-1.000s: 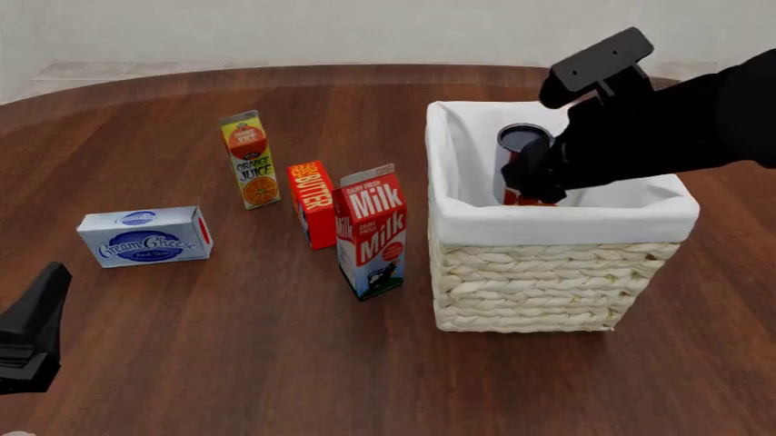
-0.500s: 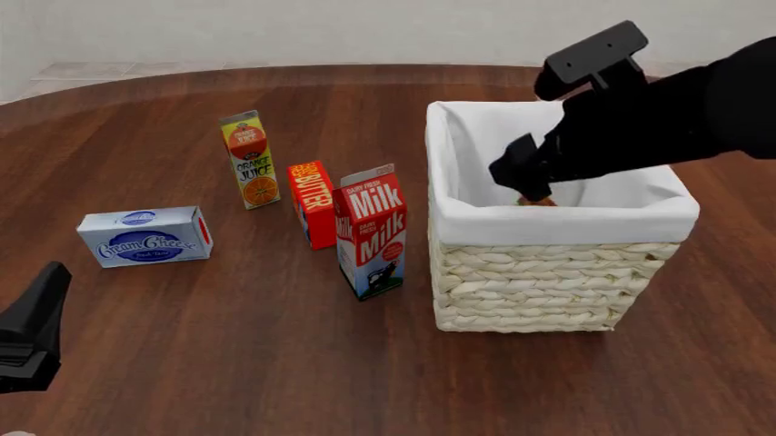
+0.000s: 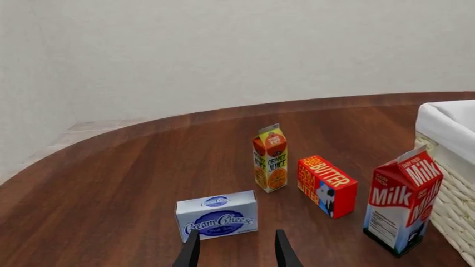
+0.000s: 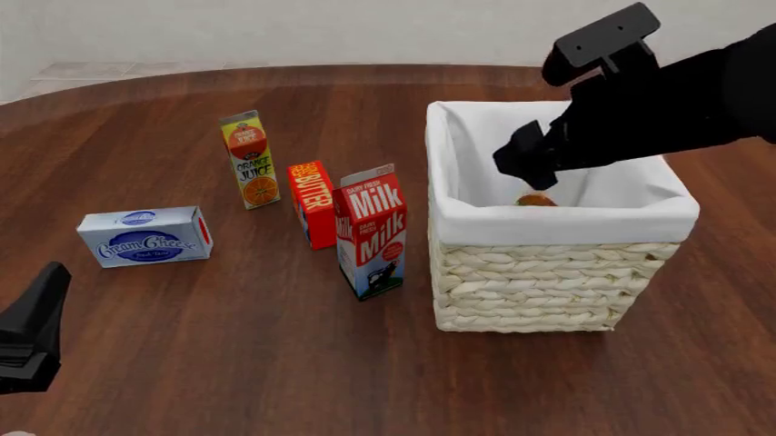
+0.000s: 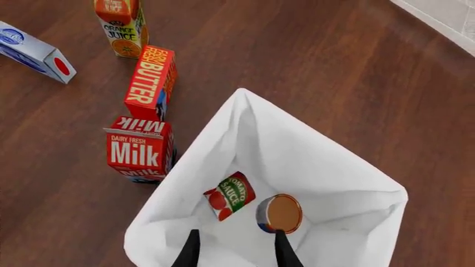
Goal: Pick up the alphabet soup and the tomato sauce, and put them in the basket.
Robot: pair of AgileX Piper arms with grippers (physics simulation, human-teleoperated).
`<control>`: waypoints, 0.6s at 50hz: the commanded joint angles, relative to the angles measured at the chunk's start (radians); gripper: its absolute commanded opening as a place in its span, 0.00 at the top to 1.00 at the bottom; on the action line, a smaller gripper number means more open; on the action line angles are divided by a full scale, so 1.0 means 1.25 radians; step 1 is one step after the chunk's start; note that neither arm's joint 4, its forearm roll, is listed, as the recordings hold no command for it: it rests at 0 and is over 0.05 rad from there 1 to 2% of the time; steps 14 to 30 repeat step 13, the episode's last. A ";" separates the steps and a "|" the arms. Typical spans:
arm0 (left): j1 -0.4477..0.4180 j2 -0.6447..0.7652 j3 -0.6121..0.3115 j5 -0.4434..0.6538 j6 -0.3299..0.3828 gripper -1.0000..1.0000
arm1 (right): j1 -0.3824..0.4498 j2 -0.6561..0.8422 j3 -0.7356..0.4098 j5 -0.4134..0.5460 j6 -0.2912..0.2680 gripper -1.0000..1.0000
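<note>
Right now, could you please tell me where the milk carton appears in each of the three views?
Left wrist view: milk carton at the right side, beside the basket.
Front view: milk carton near the centre, just left of the basket.
Right wrist view: milk carton at the left, against the basket's cloth rim.
Shared landmark: the basket.

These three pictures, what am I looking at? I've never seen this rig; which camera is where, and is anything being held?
It is a simulated pair of robot arms at a wooden table. The front view looks over both arms; each wrist view looks along one gripper's fingers. The right gripper hangs open and empty above the basket, where the tomato sauce and the alphabet soup lie. The left gripper is open near the cream cheese. Orange juice, butter and milk stand outside the basket.
</note>
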State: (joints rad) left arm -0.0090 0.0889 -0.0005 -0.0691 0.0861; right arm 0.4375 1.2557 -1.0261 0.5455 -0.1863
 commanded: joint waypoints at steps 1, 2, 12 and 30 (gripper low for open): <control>-0.001 -0.003 0.000 0.002 0.000 0.00 | -0.002 -0.020 -0.020 0.023 -0.007 0.00; -0.001 -0.002 0.000 0.001 -0.001 0.00 | -0.002 -0.021 -0.022 0.024 -0.007 0.00; -0.002 -0.008 0.000 0.006 -0.001 0.00 | -0.004 -0.040 -0.038 0.038 -0.012 0.00; -0.003 -0.007 0.000 0.005 0.000 0.00 | -0.005 -0.043 -0.039 0.041 -0.014 0.00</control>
